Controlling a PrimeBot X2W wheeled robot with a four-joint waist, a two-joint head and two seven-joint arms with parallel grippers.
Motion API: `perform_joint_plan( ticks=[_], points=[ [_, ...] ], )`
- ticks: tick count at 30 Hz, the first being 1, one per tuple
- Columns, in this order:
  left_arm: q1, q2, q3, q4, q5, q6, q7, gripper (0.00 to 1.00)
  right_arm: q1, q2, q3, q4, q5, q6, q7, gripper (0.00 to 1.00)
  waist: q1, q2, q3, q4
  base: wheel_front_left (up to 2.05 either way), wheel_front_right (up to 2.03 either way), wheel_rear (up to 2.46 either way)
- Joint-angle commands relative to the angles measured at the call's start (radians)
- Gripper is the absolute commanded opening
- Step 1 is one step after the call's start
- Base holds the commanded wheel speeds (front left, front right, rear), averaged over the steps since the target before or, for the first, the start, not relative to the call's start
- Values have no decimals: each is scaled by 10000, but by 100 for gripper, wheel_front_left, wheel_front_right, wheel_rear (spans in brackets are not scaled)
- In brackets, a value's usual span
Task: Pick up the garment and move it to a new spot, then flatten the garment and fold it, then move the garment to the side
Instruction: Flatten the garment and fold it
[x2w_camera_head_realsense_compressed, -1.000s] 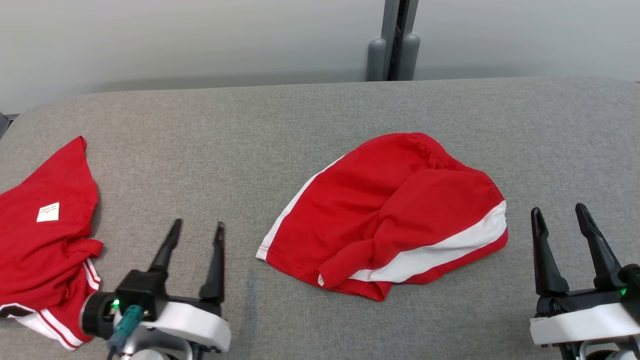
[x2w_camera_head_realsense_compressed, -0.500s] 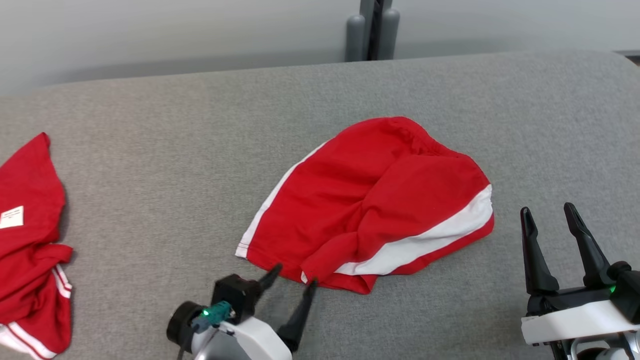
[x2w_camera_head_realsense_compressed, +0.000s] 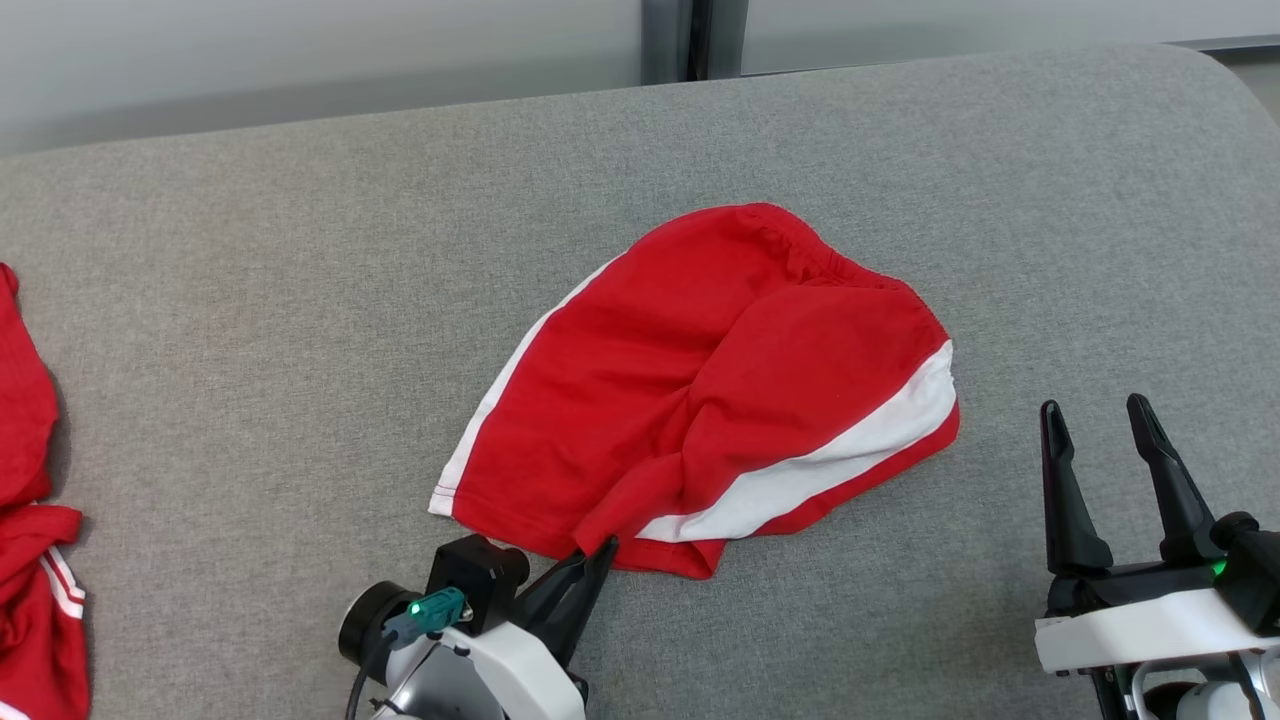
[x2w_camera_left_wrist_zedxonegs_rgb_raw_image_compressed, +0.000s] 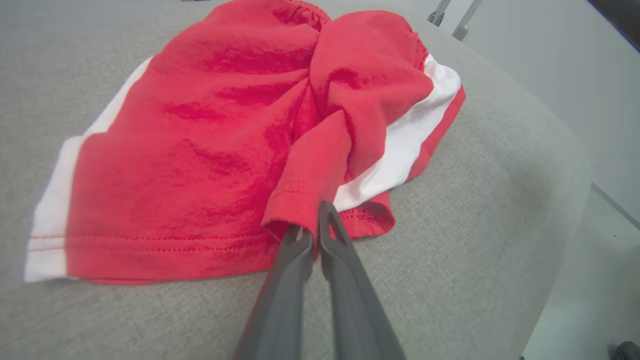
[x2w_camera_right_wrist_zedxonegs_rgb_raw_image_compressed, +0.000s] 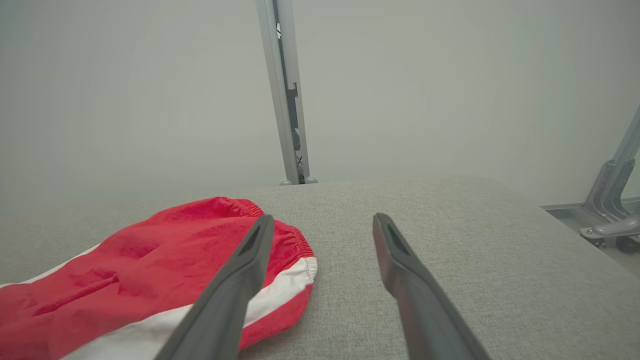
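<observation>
Left pincer (x2w_camera_head_realsense_compressed: 600, 548) is pinching a folded hem of the shorts (x2w_camera_head_realsense_compressed: 700, 400), lying crumpled mid-tabletop (x2w_camera_head_realsense_compressed: 300, 300); right pincer (x2w_camera_head_realsense_compressed: 1092, 406) is hovering spread beside them. Holding so thin a bite is risking the cloth slipping free on lifting.

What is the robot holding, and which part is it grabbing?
The left gripper pinches the red shorts by a folded bit of leg hem at their near edge. The right gripper is open, holding nothing.
</observation>
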Motion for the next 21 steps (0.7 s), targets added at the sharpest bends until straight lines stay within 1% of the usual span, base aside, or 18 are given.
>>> perform_joint_plan(
  ticks=[1,6,10,16,21],
  points=[
    [-141,57,19,-57,-8,-43,-71,0,-84,-15,-32,21,1,1,-58,100,0,0,0,-3,0,0,0],
    [-7,94,71,-493,-368,-186,22,0,-22,24,-179,126,-13,1,-110,100,0,0,-87,122,0,0,0],
    [304,314,205,-1187,-828,-242,466,0,38,49,-238,167,39,1,-120,100,0,0,-188,402,0,0,0],
    [1105,832,460,-2602,-1505,10,1391,0,58,18,-305,159,67,1,-51,100,0,0,-216,955,0,0,0],
    [1742,1173,996,-3660,-2103,366,1766,0,24,-57,-347,145,63,1,42,100,0,0,-184,1326,0,0,0]
  ],
)
